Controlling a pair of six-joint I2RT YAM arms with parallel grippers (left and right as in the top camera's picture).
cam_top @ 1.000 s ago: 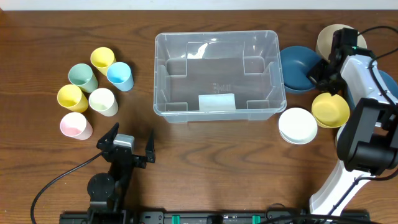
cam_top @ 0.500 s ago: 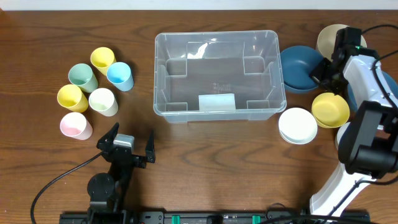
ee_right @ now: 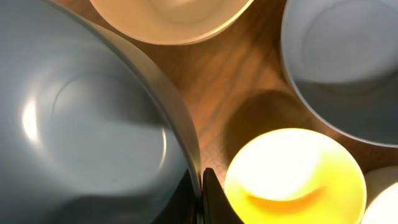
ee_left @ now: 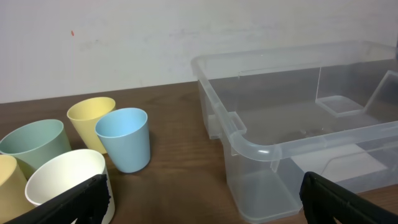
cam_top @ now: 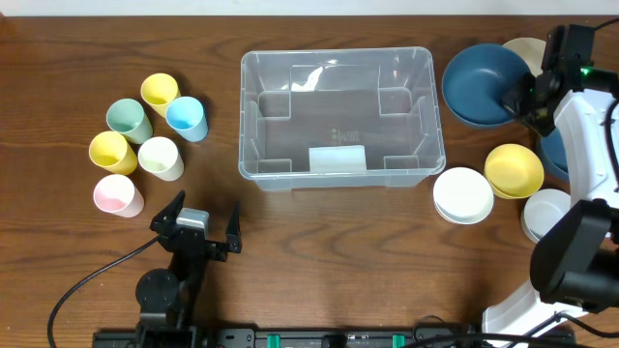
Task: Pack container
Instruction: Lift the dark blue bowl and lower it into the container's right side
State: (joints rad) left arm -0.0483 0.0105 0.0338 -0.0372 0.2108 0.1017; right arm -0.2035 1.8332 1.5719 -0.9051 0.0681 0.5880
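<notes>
The container, a large clear bin with a white label, stands empty at the table's middle; its near corner shows in the left wrist view. My right gripper is shut on the rim of a dark blue bowl, held to the right of the bin. In the right wrist view the fingers pinch that bowl's wall. My left gripper rests open near the front left, nothing between its fingers.
Several pastel cups cluster left of the bin. A yellow bowl, a white bowl, a beige bowl and another white bowl sit at the right. The right arm's base stands at front right.
My right gripper has carried the dark blue bowl up and toward the far right. A white bowl near the arm's base has come into view. The left arm has not moved.
</notes>
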